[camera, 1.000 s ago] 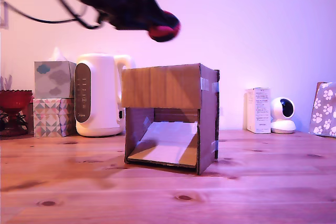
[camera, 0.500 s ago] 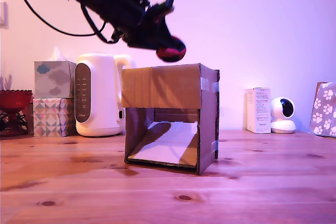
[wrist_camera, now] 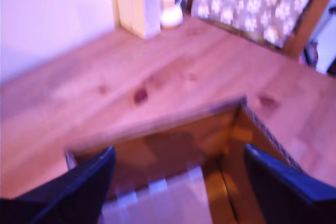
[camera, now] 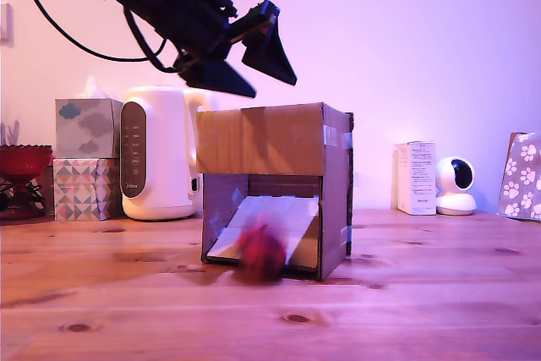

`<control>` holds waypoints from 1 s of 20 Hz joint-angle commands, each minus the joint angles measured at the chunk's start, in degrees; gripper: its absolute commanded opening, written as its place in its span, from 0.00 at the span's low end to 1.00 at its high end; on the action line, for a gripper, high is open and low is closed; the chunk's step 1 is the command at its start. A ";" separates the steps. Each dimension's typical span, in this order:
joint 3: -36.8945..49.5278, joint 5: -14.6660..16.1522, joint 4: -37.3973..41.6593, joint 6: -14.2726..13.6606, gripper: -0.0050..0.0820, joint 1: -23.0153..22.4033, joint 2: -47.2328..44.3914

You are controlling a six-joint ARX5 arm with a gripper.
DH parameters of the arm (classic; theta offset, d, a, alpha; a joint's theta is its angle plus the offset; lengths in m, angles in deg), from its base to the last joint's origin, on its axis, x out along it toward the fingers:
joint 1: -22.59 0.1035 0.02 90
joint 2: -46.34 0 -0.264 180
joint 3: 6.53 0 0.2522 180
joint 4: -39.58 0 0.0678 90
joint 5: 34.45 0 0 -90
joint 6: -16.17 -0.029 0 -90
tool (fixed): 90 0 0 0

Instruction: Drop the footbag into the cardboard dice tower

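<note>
The brown cardboard dice tower [camera: 275,188] stands mid-table with its front opening facing the exterior camera and a pale ramp inside. A blurred red footbag [camera: 260,253] is at the mouth of that opening, at the foot of the ramp. Above the tower's top, toward the exterior view's left, my gripper [camera: 258,69] hangs open with nothing between its dark fingers [camera: 272,50]. The wrist view looks down between the spread fingers [wrist_camera: 84,184] into the tower's open top [wrist_camera: 173,156], where the pale ramp shows.
A white kettle [camera: 159,154] and stacked patterned tissue boxes [camera: 87,158] stand behind the tower on the exterior view's left, beside a red bowl [camera: 21,162]. On the right are a white carton [camera: 417,177], a small white camera [camera: 456,185] and a paw-print bag [camera: 522,177].
The gripper opened and let the footbag go; the bag fell through the tower and has rolled out at the front opening. The arm stayed above the tower's top.
</note>
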 commanded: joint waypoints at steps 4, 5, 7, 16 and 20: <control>-0.31 0.04 -7.41 -0.28 0.35 0.02 6.69; -0.31 0.07 -8.90 -0.28 0.06 0.02 7.67; -0.31 0.04 -11.28 -0.24 0.08 0.02 9.31; 3.37 2.67 -14.12 -0.24 0.03 0.77 11.85; 13.60 2.67 -5.53 0.61 0.03 0.77 16.63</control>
